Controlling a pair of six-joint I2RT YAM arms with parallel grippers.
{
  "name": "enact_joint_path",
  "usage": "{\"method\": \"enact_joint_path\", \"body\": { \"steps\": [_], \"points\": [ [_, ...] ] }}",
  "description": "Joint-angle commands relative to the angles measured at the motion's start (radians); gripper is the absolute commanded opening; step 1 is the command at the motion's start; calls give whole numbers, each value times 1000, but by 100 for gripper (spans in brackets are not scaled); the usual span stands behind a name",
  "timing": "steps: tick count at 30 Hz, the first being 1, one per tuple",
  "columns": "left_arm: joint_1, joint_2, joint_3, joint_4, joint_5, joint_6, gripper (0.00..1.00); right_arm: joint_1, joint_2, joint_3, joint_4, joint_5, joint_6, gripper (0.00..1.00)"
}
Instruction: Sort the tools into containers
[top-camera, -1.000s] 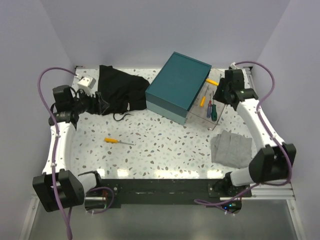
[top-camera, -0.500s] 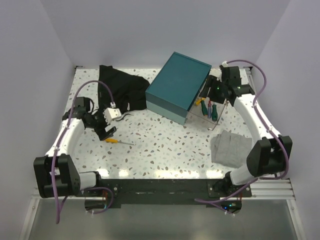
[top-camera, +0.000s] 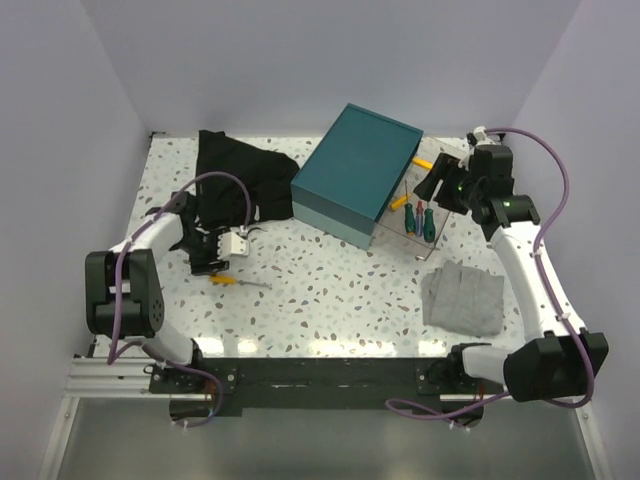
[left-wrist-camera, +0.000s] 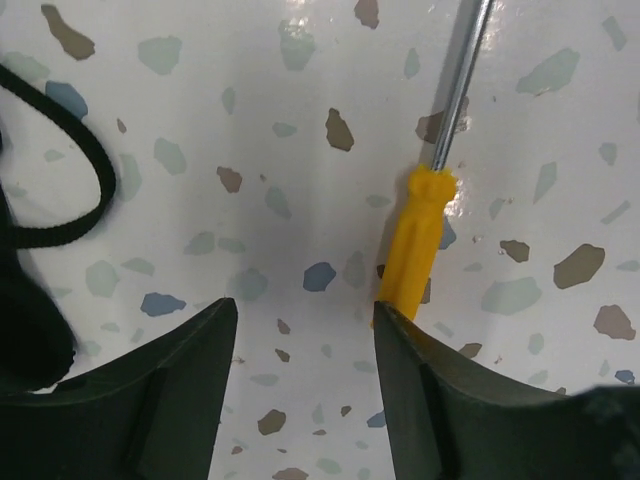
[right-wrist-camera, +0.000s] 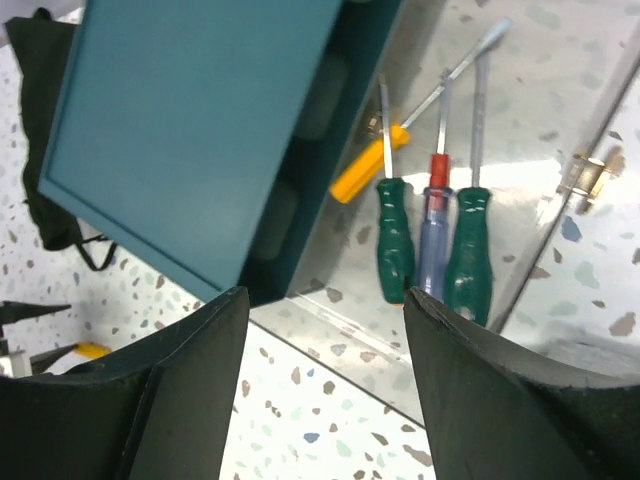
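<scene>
An orange-handled screwdriver (top-camera: 228, 281) lies on the speckled table; in the left wrist view its handle (left-wrist-camera: 418, 240) ends right at my right fingertip. My left gripper (top-camera: 210, 265) (left-wrist-camera: 305, 310) is open and low over the table, with nothing between the jaws. My right gripper (top-camera: 434, 184) (right-wrist-camera: 325, 295) is open and empty above the clear plastic box (top-camera: 436, 240) (right-wrist-camera: 545, 260). In the box lie two orange screwdrivers (right-wrist-camera: 365, 165), two green ones (right-wrist-camera: 395, 240) and a blue-red one (right-wrist-camera: 432, 235). The dark-teal case (top-camera: 357, 175) (right-wrist-camera: 190, 120) is open. No hammer or black bar tools show.
The black fabric bag (top-camera: 235, 180) lies at the back left, and its strap (left-wrist-camera: 60, 130) loops close to my left fingers. A folded grey cloth (top-camera: 462, 298) lies front right. The teal case's corner overhangs the clear box.
My left arm moved down to the orange screwdriver. My right gripper dipped over the clear box, then drew back to the right; a second green screwdriver now lies inside.
</scene>
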Motion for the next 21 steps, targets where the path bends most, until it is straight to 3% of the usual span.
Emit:
{"method": "enact_joint_path", "body": {
  "steps": [1,9,13,15,21],
  "points": [
    [-74,14,-46,0,-12,54,59,-60,-26,-31,8,-1,-4,67],
    [-127,-51,-108,100,-18,-73,62,-117,-29,-56,24,-19,11,67],
    [-127,-91,-54,218,-81,-334,63,-125,-26,-60,30,-25,16,67],
    [-127,-115,14,180,-73,-432,63,-128,-25,-59,28,-25,14,67],
    [-170,-125,147,42,2,-931,67,-135,-9,-62,37,-28,17,66]
  ]
}}
